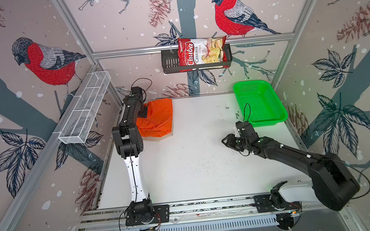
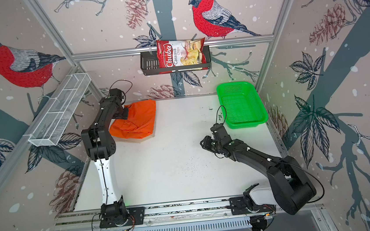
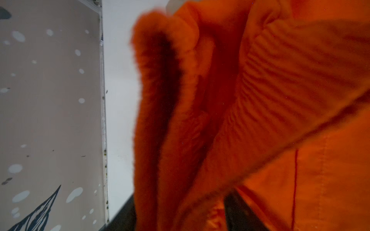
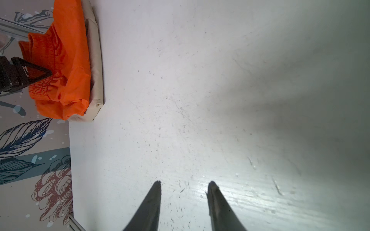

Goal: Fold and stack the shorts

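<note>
Your right pincer [image 4: 184, 183] hangs apart and empty near the green basket [image 1: 259, 101]. Well across the counter [image 1: 194, 156] from that basket, the left pincer [image 1: 143, 112] sits in the waistband of the orange shorts [image 1: 158, 119], which lie on the beige shorts [image 4: 96, 70]. Withdraw with cloth snagged and you'll undo the fold; bunched cloth hides whether it grips.

The white table [image 1: 195, 161] lies bare across its middle. Its far left corner holds orange shorts [image 1: 159, 118] on beige shorts [image 4: 96, 60]; a green basket [image 1: 260, 102] fills the far right.
</note>
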{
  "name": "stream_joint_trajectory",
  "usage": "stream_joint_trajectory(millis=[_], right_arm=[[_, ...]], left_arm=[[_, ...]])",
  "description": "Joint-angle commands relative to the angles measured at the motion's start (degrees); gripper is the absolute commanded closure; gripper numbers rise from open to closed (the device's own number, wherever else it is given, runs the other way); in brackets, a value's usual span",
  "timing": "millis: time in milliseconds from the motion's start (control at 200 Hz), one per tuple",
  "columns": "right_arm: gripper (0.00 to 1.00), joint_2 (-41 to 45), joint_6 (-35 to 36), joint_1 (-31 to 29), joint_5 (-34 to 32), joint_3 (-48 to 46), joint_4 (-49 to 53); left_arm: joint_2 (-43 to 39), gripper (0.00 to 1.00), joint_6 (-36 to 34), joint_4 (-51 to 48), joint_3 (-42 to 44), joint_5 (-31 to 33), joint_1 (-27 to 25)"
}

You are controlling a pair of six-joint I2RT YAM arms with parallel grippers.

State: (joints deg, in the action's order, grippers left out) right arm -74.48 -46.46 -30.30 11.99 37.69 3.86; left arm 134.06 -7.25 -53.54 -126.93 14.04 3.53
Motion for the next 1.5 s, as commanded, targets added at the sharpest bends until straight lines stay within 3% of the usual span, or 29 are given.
stream_joint_trajectory(millis=[0, 80, 215, 240, 260, 270, 370, 495, 660, 810, 1051, 1131, 1166, 1251, 1306, 1376, 1406, 1456, 1496], right_arm=[[0.55, 2.11, -0.06, 0.39, -3.06, 1.21, 0.53], [0.5, 4.3, 0.52, 1.01, -4.49, 2.15, 1.39], [0.37, 8.34, 3.23, 4.0, -8.76, 3.67, 3.12], [0.25, 9.24, 4.05, 4.94, -9.91, 3.85, 3.36], [0.04, 10.02, 4.88, 5.7, -10.89, 3.96, 3.49], [0.01, 10.33, 5.26, 6.29, -11.52, 3.97, 3.52], [0.01, 14.26, 9.85, 11.16, -18.12, 3.35, 2.96], [0.01, 19.5, 18.66, 17.76, -23.7, 0.08, -2.68], [0.01, 24.94, 30.06, 26.36, -24.12, -10.27, -18.55], [0.01, 24.8, 32.28, 32.7, -19.05, -19.0, -28.72], [0.01, 20.24, 39.67, 34.73, -17.77, -29.93, -44.64], [0.01, 16.6, 40.31, 35.12, -17.04, -31.48, -49.71], [0.01, 15.85, 40.67, 35.14, -16.25, -30.15, -48.2], [0.01, 13.87, 41.16, 35.23, -14.84, -30.76, -53.0], [0.01, 12.29, 40.69, 35.43, -14.03, -31.02, -56.32], [0.01, 9.86, 40.18, 35.4, -12.81, -30.64, -59.3], [0.01, 8.83, 40.0, 35.36, -12.56, -30.48, -61.04], [0.01, 6.75, 39.9, 35.4, -12.41, -30.04, -63.35], [0.01, 4.89, 39.8, 35.36, -12.31, -29.42, -65.24]], left_arm=[[-3.52, 0.23, 3.11, 0.32, -1.31, 1.62, -0.15], [-6.99, 0.02, 4.61, -0.91, -2.31, 1.32, -0.18], [-16.99, 0.01, 5.79, 2.37, 4.29, 0.89, -2.42], [-20.09, 0.01, 5.91, 4.52, 7.47, 1.26, -3.23], [-22.52, 0.01, 6.0, 6.65, 10.4, 1.65, -3.93], [-23.75, 0.01, 6.01, 7.91, 11.78, 1.79, -4.27], [-38.25, 0.01, 5.64, 24.77, 32.04, 2.47, -7.84], [-55.25, 0.02, 5.85, 52.45, 61.13, -2.43, -8.45], [-67.44, 0.01, 7.2, 76.13, 88.19, -1.04, -8.45], [-67.35, 0.02, 9.63, 91.34, 101.07, -0.55, -8.45], [-57.34, 0.01, 11.66, 116.36, 114.83, -1.58, -8.56], [-58.21, 0.01, 10.95, 107.11, 111.05, -1.2, -8.54], [-57.85, 0.01, 10.08, 107.94, 111.0, -0.33, -8.54], [-56.29, 0.01, 7.04, 119.21, 114.8, 1.24, -8.43], [-51.5, 0.01, 10.22, 125.9, 117.04, 6.96, -8.13], [-42.06, 0.02, 9.02, 144.03, 119.37, 6.69, -6.82], [-44.71, 0.02, 10.0, 139.88, 118.62, 6.4, -6.82], [-49.06, 0.02, 13.33, 122.59, 114.26, 5.79, -5.72], [-46.96, 0.01, 11.69, 124.27, 113.44, 5.87, -6.14]])
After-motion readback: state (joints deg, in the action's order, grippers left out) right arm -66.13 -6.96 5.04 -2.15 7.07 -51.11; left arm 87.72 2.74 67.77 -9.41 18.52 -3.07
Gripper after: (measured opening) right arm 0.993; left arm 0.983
